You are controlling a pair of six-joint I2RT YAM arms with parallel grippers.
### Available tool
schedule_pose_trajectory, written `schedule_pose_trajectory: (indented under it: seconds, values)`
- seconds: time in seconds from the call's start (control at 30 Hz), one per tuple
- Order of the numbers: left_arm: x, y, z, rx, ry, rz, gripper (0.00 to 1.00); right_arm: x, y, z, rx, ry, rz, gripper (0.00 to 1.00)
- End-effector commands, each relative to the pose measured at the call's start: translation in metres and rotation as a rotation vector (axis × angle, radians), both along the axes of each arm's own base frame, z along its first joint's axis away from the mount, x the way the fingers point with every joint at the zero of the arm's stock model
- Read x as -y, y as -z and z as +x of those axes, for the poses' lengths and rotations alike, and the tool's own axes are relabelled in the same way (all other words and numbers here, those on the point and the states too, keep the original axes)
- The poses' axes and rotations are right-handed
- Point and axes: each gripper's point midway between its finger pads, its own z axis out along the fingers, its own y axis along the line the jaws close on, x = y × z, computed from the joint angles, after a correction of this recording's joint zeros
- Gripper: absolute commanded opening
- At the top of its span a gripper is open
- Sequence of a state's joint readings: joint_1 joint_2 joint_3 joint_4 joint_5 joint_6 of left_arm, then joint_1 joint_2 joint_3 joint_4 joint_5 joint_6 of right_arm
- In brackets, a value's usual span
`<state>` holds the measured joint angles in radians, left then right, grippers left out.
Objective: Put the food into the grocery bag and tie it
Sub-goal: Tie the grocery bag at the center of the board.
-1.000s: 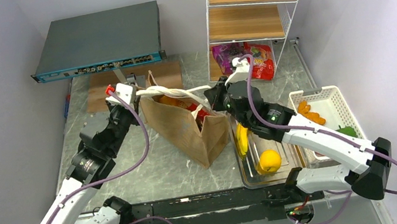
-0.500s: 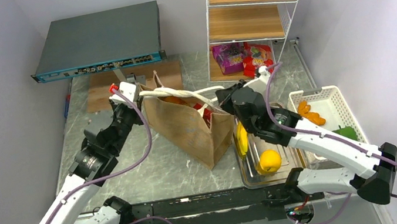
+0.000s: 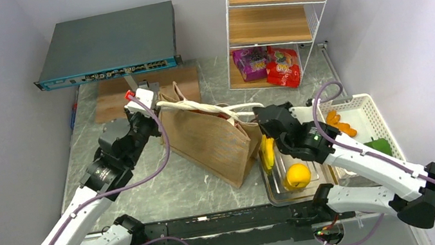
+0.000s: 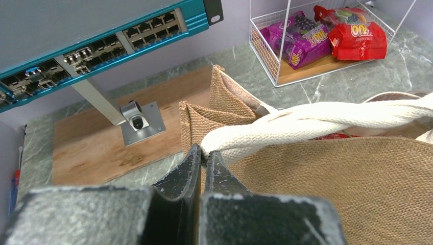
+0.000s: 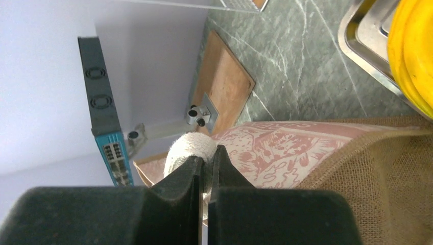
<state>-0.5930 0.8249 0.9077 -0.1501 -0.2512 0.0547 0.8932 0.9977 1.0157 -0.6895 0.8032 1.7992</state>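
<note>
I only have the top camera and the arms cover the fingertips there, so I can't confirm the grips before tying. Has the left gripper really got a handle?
Observer: Yes. The left wrist view shows the left gripper shut, with the cream handle pinched right at its fingertips.
Operator: And the right one?
Observer: The right wrist view shows the right gripper shut too, with a bunched bit of white handle caught between its fingers, just above the bag.
</note>
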Motion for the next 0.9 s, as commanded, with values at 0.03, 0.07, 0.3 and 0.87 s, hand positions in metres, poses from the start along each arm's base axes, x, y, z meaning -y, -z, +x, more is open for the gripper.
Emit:
schedule_pose_trajectory:
  seconds: [0.03,0.07,0.3,0.87]
  values:
    - [-0.093,-0.041,0.007,0.12,-0.464,-0.028,0.0,0.114,-0.001,-0.013,0.107,0.427,-0.122,0.0]
    - [-0.093,-0.041,0.007,0.117,-0.466,-0.027,0.0,0.115,0.001,-0.013,0.106,0.433,-0.12,0.0]
    - [-0.103,-0.038,0.009,0.11,-0.526,-0.013,0.0,0.125,0.011,-0.019,0.093,0.48,-0.117,0.0]
    - [-0.149,-0.037,0.007,0.107,-0.711,-0.015,0.0,0.154,0.027,-0.039,0.092,0.56,-0.094,0.0]
